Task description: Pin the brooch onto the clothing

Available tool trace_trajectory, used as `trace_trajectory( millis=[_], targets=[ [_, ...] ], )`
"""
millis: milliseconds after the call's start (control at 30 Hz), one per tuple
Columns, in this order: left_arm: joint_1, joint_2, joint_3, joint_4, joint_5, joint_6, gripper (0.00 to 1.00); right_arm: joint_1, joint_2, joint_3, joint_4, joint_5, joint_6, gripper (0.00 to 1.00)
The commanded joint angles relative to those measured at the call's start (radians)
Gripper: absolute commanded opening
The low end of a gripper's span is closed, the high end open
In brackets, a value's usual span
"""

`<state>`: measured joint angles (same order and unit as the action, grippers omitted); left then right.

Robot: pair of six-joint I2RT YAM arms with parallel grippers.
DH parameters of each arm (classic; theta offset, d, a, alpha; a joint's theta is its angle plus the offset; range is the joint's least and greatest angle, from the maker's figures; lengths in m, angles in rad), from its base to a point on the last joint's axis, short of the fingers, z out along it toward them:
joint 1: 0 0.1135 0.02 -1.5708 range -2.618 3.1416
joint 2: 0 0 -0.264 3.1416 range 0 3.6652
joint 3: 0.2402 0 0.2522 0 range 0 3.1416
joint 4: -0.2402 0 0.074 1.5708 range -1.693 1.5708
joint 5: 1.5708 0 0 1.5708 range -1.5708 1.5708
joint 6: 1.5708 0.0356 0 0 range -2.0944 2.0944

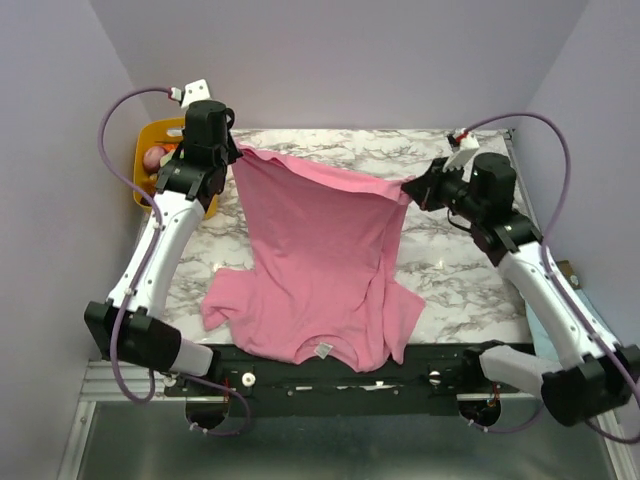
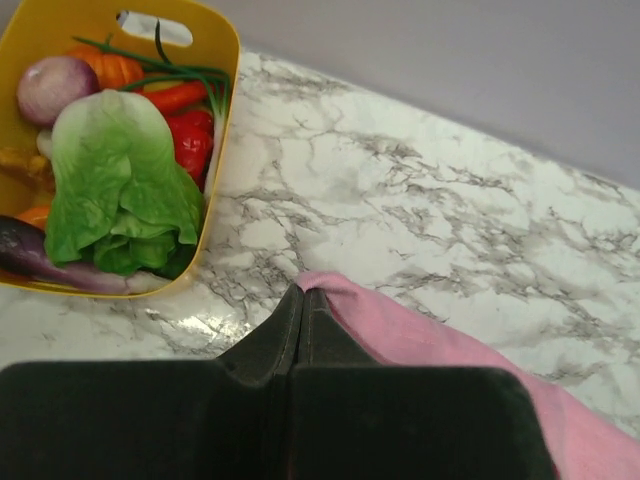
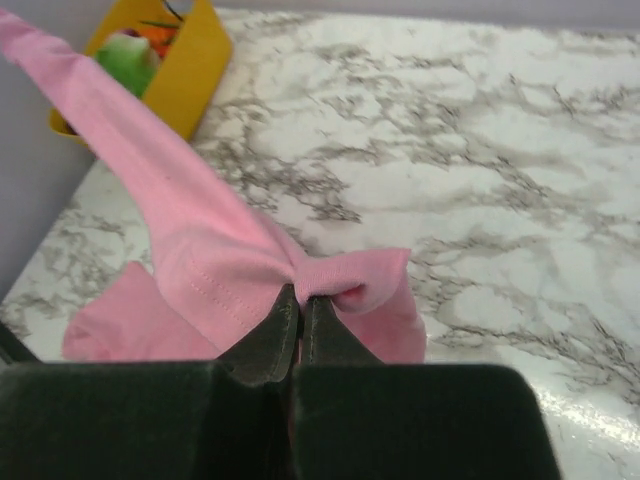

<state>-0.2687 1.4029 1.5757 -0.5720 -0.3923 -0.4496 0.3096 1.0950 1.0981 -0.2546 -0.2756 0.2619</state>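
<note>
Clothing, where is it?
On the table, label at six o'clock, hem raised taut toward twelve.
And the claws?
Left gripper pinches the hem corner at ten o'clock. Right gripper pinches the other corner at two.

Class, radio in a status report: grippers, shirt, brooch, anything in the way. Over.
Left gripper, right gripper shut on T-shirt hem corners. Brooch not visible. Basket at far-left corner.
</note>
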Motion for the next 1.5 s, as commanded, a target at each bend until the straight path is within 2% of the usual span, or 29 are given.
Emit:
trace_trajectory(
  millis=[0, 133, 333, 767, 1100, 1233, 1267, 1333, 1367, 1400, 1467],
  targets=[
    [0.072, 0.099, -0.036, 0.168, 0.145, -0.054, 0.00, -0.084, 0.147, -0.047, 0.203, -0.029, 0.045, 0.01],
    [0.102, 0.192, -0.039, 0.230, 0.164, -0.072, 0.00, -0.133, 0.313, -0.005, 0.245, -0.046, 0.080, 0.01],
    [0.132, 0.355, 0.043, 0.251, 0.187, -0.078, 0.00, -0.159, 0.601, 0.189, 0.245, -0.128, 0.106, 0.01],
    [0.192, 0.597, 0.245, 0.182, 0.202, -0.142, 0.00, -0.179, 0.879, 0.480, 0.203, -0.195, 0.106, 0.01],
    [0.209, 0.817, 0.518, 0.095, 0.262, -0.144, 0.00, -0.193, 1.075, 0.716, 0.103, -0.269, 0.125, 0.01],
    [0.212, 0.896, 0.644, 0.049, 0.262, -0.129, 0.00, -0.224, 1.160, 0.824, 0.103, -0.339, 0.215, 0.03],
    [0.214, 0.915, 0.673, 0.032, 0.259, -0.127, 0.00, -0.234, 1.204, 0.857, 0.113, -0.362, 0.282, 0.11],
    [0.226, 0.988, 0.789, -0.005, 0.283, -0.141, 0.23, -0.266, 1.243, 0.922, 0.185, -0.448, 0.357, 0.44],
    [0.233, 1.013, 0.819, -0.011, 0.318, -0.164, 0.34, -0.274, 1.253, 0.925, 0.234, -0.468, 0.432, 0.69],
    [0.244, 1.042, 0.843, -0.003, 0.355, -0.181, 0.52, -0.280, 1.255, 0.921, 0.343, -0.471, 0.466, 0.81],
    [0.259, 1.044, 0.828, 0.047, 0.435, -0.210, 0.62, -0.296, 1.257, 0.928, 0.397, -0.442, 0.525, 1.00]
  ],
)
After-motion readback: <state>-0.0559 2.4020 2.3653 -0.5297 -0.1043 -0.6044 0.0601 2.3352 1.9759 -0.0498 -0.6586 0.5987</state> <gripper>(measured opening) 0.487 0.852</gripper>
